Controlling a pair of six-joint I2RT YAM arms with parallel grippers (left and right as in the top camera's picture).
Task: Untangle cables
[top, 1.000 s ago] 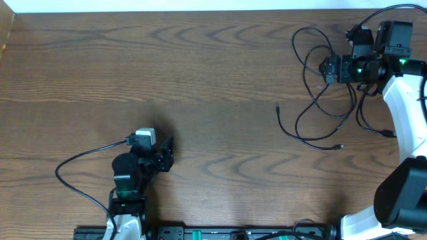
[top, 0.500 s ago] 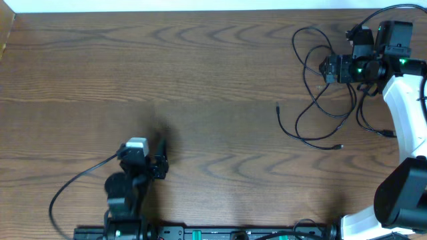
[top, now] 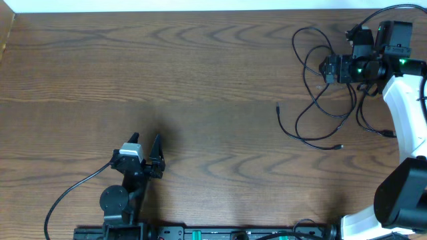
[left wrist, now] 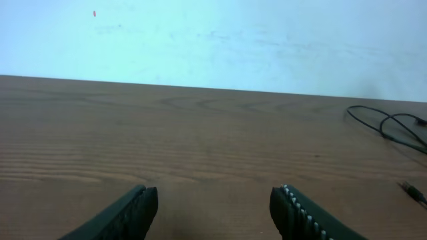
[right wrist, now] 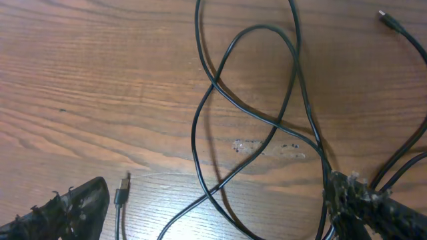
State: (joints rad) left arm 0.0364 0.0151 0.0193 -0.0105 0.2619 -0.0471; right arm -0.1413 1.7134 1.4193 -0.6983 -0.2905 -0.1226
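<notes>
The black cables (top: 319, 93) lie in a loose tangle at the table's far right, with plug ends (top: 340, 146) trailing toward the middle. My right gripper (top: 325, 69) hovers well above the tangle and is open. In the right wrist view its fingers (right wrist: 73, 208) straddle crossing black strands (right wrist: 215, 85), and a small plug (right wrist: 122, 193) lies by the left finger. My left gripper (top: 145, 139) is open and empty near the front left. In the left wrist view it (left wrist: 213, 200) faces bare wood, with the cables (left wrist: 393, 127) far off at the right.
The left arm's own thick black wire (top: 73, 190) loops over the table at the front left. A rail (top: 200, 233) runs along the front edge. The table's back edge meets a pale wall (left wrist: 213, 40).
The left arm has risen, and its gripper has swung round to point at the far side. The right arm and the cables have not moved.
</notes>
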